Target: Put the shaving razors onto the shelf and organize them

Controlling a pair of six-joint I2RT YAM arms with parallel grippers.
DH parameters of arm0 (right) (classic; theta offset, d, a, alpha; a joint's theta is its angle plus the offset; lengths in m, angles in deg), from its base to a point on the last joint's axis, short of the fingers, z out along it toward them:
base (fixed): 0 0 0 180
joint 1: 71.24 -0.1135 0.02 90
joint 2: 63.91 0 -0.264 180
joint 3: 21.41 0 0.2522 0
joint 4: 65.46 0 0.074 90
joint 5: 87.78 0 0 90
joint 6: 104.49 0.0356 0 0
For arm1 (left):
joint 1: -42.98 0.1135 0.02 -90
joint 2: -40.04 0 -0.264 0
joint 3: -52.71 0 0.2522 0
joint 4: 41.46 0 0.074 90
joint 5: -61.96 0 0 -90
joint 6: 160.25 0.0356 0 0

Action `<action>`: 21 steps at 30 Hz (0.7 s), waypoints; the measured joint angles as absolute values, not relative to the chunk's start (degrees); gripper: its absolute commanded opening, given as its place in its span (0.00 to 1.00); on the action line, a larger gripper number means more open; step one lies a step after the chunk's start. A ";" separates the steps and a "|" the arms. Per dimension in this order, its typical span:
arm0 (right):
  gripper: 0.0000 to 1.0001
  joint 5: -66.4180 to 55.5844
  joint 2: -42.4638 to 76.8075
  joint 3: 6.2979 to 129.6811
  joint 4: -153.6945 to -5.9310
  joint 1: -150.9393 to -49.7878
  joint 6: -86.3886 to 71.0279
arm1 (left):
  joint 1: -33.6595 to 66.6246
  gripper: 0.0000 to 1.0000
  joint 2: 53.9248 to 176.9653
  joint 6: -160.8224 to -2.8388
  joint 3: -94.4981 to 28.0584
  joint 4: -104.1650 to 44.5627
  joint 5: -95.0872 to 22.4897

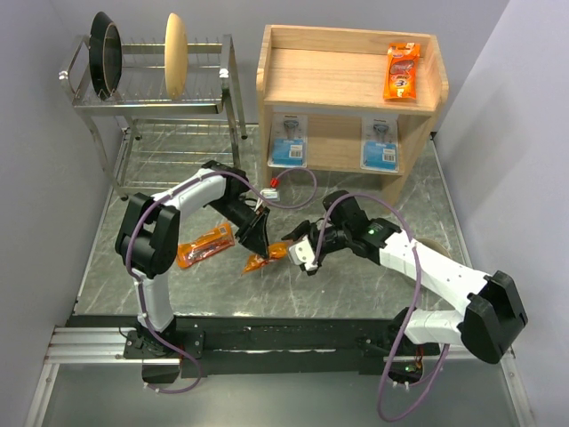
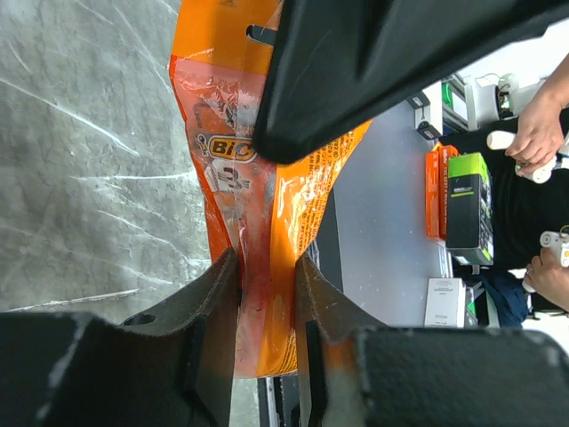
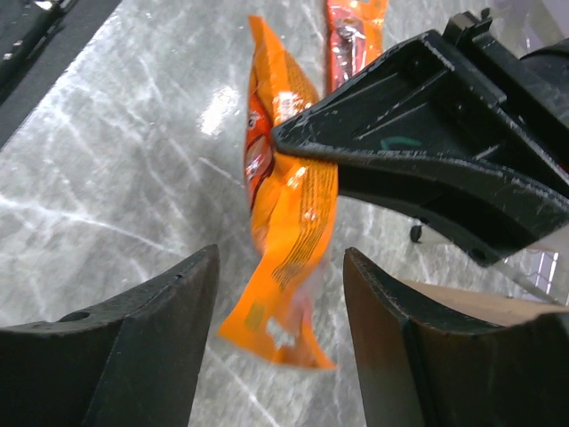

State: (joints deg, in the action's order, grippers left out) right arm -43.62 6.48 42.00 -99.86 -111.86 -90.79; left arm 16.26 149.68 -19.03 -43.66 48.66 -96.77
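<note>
The middle is jammed: the left gripper point(image 1: 256, 238), clamped on a crinkled orange plastic packet point(image 1: 264, 261), meets the wide-open right gripper point(image 3: 280, 276) head-on. At 1 o'clock, a light wooden two-tier shelf point(image 1: 338, 84) shows bare upper board at 9 o'clock of a flat orange packet point(image 1: 402, 71), and a gap between two blue-and-white blister cards point(image 1: 289, 140) below. A chrome wire dish rack point(image 1: 151, 98) walls off 11 o'clock.

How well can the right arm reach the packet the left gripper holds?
Probably yes: the right gripper is open and nothing blocks it; the orange packet sticks out past the left gripper toward it.
</note>
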 measured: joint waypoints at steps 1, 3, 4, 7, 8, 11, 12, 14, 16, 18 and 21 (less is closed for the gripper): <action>0.61 -43.66 6.96 42.24 -99.58 -111.90 -90.59 | 16.26 0.28 149.68 -19.03 -43.83 48.64 -96.81; 0.51 -43.71 8.06 42.88 -99.40 -111.99 -90.42 | 16.26 0.28 149.68 -19.03 -44.14 48.66 -96.85; 0.46 -43.71 8.54 43.23 -99.34 -111.99 -90.22 | 16.26 0.28 149.68 -19.03 -44.23 48.66 -96.85; 0.29 -43.73 9.26 43.90 -99.31 -111.99 -90.24 | 16.26 0.31 149.71 -19.03 -44.42 48.66 -96.83; 0.20 -43.80 9.43 44.19 -99.51 -111.99 -89.76 | 16.26 0.43 149.71 -19.03 -44.45 48.66 -96.85; 0.00 -43.49 9.43 44.78 -99.80 -112.08 -89.48 | 16.26 0.99 149.73 -19.07 -44.77 48.70 -96.66; 0.00 -43.38 9.45 45.33 -100.34 -112.08 -89.23 | 16.26 0.99 149.73 -19.09 -45.30 48.77 -96.11; 0.00 -42.99 9.43 46.42 -101.57 -112.08 -88.89 | 16.26 1.00 149.75 -19.68 -47.18 49.27 -95.04; 0.00 -42.24 9.10 47.36 -102.90 -111.73 -88.05 | 16.57 0.99 149.33 -21.19 -49.21 48.66 -93.93; 0.00 -41.52 7.64 47.75 -104.34 -111.05 -86.00 | 17.44 1.00 147.04 -24.32 -49.56 45.80 -92.50; 0.00 -40.41 3.49 49.28 -107.47 -108.32 -78.72 | 19.26 1.00 140.44 -30.11 -49.43 40.11 -89.79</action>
State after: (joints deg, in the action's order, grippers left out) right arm -40.41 3.49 49.28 -107.47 -108.32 -78.72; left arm 19.26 140.44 -30.11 -49.43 40.11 -89.79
